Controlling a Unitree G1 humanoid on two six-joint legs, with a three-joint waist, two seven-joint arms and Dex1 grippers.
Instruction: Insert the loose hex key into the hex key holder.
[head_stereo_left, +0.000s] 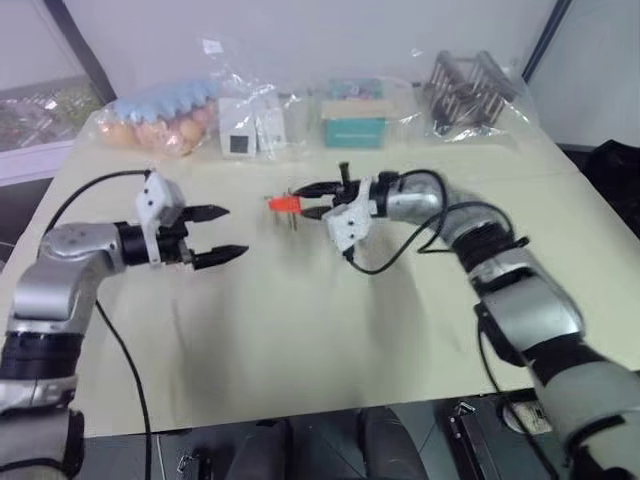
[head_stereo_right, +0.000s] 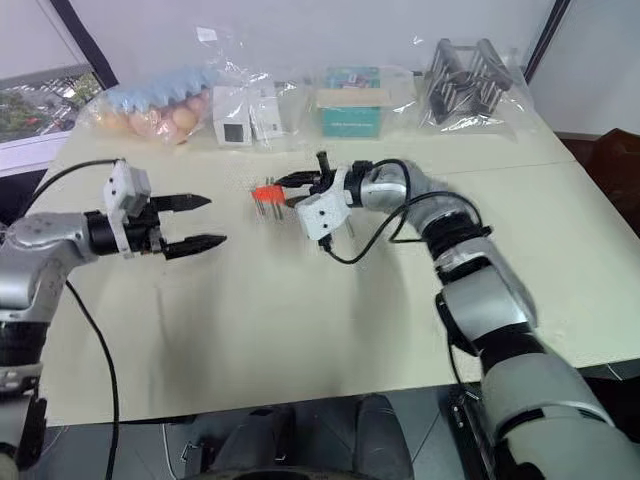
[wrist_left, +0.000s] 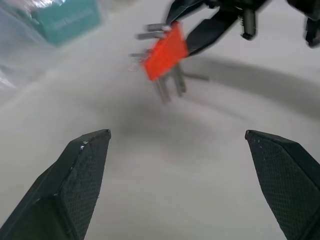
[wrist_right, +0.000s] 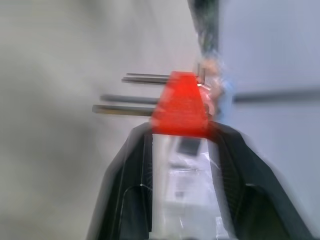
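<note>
The left claw (head_stereo_left: 228, 233) is hovering above the bench (head_stereo_left: 300, 330) with its two black fingers spread wide and nothing between them. Just beyond its tips, the right claw (head_stereo_left: 303, 198) is pinching the red hex key holder (head_stereo_left: 284, 203) at its fingertips, lifted off the bench, short dark keys sticking out of the block. Farther back, bagged eggs (head_stereo_left: 160, 125) and a teal box (head_stereo_left: 352, 130) are lying along the far edge.

- I seem to be in a lab or test room: plain pale desk (head_stereo_left: 300, 330), bare white wall (head_stereo_left: 300, 30).
- Along the desk's far edge lie test items in clear bags: eggs (head_stereo_left: 150, 130), a teal box (head_stereo_left: 352, 130), a metal rack (head_stereo_left: 470, 90).
</note>
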